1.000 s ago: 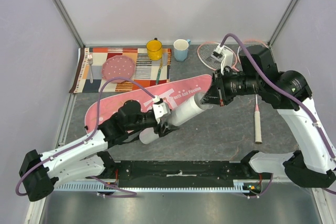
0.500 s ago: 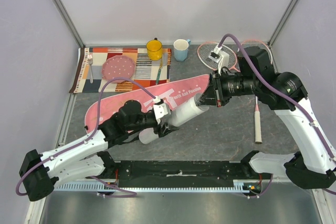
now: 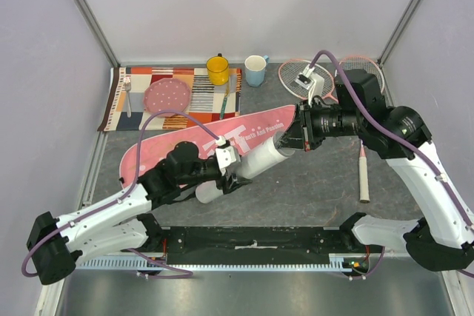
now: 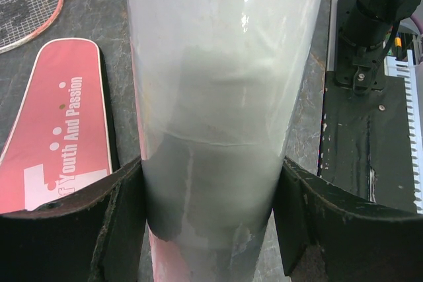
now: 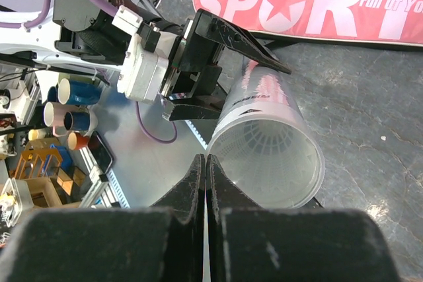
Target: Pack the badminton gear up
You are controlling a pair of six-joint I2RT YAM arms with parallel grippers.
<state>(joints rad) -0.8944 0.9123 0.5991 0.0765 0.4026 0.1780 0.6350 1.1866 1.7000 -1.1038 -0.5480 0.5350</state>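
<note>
White plastic fills the left wrist view: the white tube (image 4: 218, 97) sits clamped between the two dark fingers of the left pincer (image 4: 211, 183), squeezed from both sides and held slanted well above the desk (image 3: 311, 190). Its open mouth points across at the other arm. And there is the right pincer (image 5: 205, 160), fingers pressed flat together with nothing between them, nose right at the rim of that mouth.

Look down the barrel from the right wrist and a white, net-like skirt shows deep inside. That reads to me as a shuttlecock (image 5: 261, 146) already loaded, though how many are in there I cannot tell. None shows loose on the desk from above.

So the step in hand looks like filling the tube, one arm steadying it, the other poking the cargo home with a closed tip.

Behind the tube the pink racket bag (image 3: 255, 125) lies flat and slanted across the middle of the desk. The pink-framed rackets (image 3: 294, 79) lie at the far right, heads partly under the right arm, one white handle (image 3: 364, 179) stretching toward the near edge. Neither is packed yet.

Next, I would say, the right pincer needs to back straight out along the tube's axis without catching the rim. Then the tube wants setting down near the bag, freeing both arms for the rackets.
</note>
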